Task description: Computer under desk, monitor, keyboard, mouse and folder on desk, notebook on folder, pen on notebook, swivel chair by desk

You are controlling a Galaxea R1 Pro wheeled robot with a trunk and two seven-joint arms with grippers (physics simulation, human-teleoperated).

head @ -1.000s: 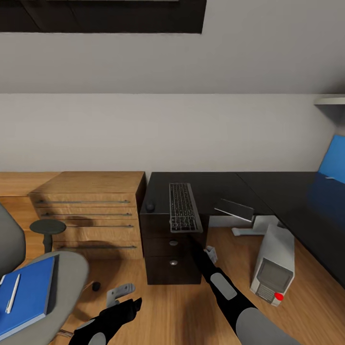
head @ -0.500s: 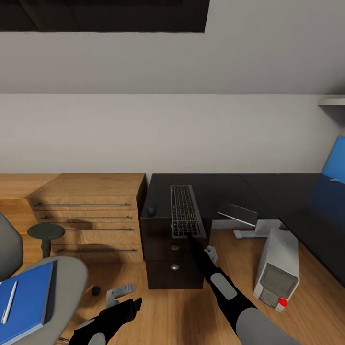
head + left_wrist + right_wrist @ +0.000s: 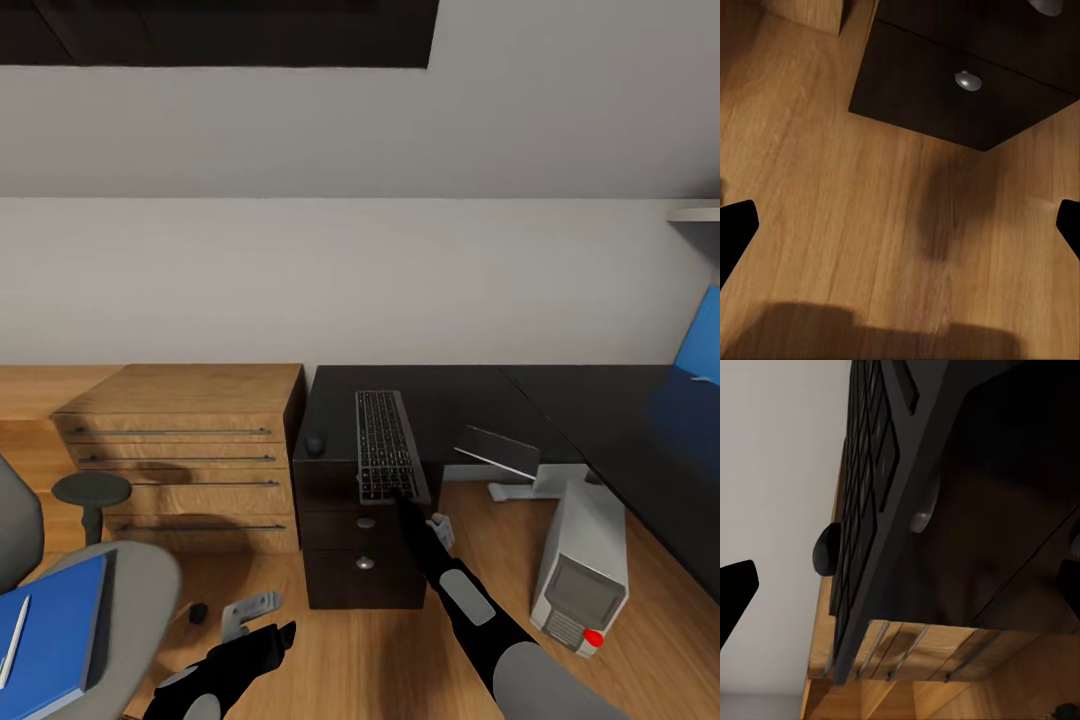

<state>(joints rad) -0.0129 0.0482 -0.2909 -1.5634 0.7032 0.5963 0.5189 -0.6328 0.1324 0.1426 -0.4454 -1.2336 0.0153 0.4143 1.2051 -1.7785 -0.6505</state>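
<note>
Far left: swivel chair [image 3: 135, 585], well apart from the desk [image 3: 470, 395], carrying the blue folder [image 3: 55, 635] with the white pen [image 3: 12, 640] lying on top. Cannot tell whether a notebook lies between them. Probably parked there for a later step.

Next along, against the wall: wooden dresser [image 3: 190, 450], touching the desk's end.

Low in the head view: left gripper [image 3: 280, 635], hanging over bare floor with its fingers spread wide in the left wrist view [image 3: 900, 225]. Holds nothing; seems kept low and out of the way while the other arm works.

On the desk's left end, above its drawers [image 3: 360, 560]: mouse [image 3: 314, 443], just beside the keyboard [image 3: 385, 445] as the task asks. Lies lengthwise toward the wall, that keyboard, near end jutting past the desk's front edge, so likely wants nudging further on.

Right at that overhanging end: right gripper [image 3: 402, 497], fingers wide apart at the edges of the right wrist view [image 3: 900, 585], looking across the keyboard's keys. Clamps nothing; whether touching, cannot tell.

Further right, on the desk: monitor [image 3: 500, 450], its screen blue, and nearer, at the front edge, a thin dark slab. On the floor below, the computer [image 3: 585, 565], standing upright near the desk's edge.
</note>
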